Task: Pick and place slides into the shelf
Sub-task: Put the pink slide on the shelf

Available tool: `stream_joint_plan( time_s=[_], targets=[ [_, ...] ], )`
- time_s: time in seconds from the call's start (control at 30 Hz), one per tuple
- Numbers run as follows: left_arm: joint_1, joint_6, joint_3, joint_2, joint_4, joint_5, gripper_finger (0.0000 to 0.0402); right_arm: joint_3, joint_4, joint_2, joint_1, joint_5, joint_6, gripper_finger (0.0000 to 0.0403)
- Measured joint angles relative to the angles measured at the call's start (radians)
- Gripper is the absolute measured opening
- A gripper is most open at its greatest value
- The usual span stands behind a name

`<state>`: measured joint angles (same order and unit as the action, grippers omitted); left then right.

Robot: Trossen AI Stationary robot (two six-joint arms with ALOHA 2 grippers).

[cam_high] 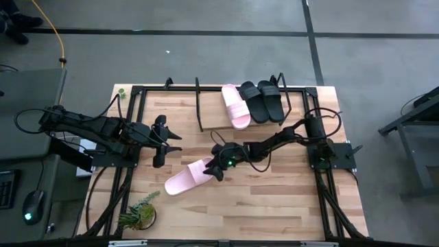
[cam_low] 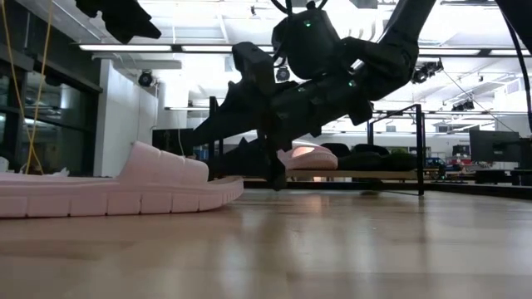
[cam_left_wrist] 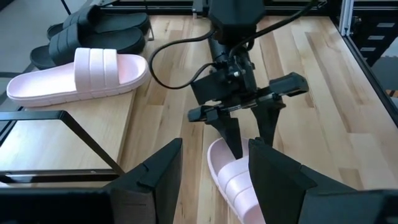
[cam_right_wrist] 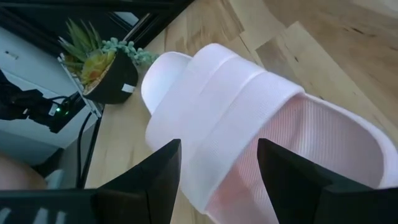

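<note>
Just right tool (cam_high: pixel 218 167) over pink slide (cam_high: pixel 186 177)

The wooden worktop (cam_high: pixel 274 199) is carrying a pink slide (cam_high: pixel 188 176) centre-left, a shelf (cam_high: pixel 206 123) sitting far, and a potted plant (cam_high: pixel 139 214) sitting near-left.

Three slides (cam_high: pixel 252 103) sit side by side on the shelf (cam_high: pixel 209 122) at the table's (cam_high: pixel 274 206) back; a fourth slide (cam_high: pixel 188 176) lies on the tabletop before it, left of the right gripper (cam_high: pixel 218 167).
</note>
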<state>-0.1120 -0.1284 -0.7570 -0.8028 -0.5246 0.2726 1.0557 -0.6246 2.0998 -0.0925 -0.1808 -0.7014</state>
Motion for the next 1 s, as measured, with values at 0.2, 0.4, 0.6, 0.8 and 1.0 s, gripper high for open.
stream_joint_plan(
  time_s=[0.2,0.4,0.6,0.8,1.0],
  targets=[
    [0.0,0.0,0.0,0.0,0.0,0.0,0.0168,0.0,0.0,0.0,-0.002,0.005,-0.001,0.0204],
    [0.0,0.0,0.0,0.0,0.0,0.002,0.0168,0.0,0.0,0.0,-0.002,0.006,-0.001,0.0204],
    [0.0,0.0,0.0,0.0,0.0,0.003,0.0168,0.0,-0.002,0.0,-0.003,0.013,-0.001,0.0204],
    [0.0,0.0,0.0,0.0,0.0,0.003,0.0168,0.0,-0.008,0.0,-0.007,0.017,-0.001,0.0204],
    [0.0,0.0,0.0,0.0,0.001,0.003,0.0168,0.001,-0.007,0.0,-0.007,0.023,-0.001,0.0204]
  ],
)
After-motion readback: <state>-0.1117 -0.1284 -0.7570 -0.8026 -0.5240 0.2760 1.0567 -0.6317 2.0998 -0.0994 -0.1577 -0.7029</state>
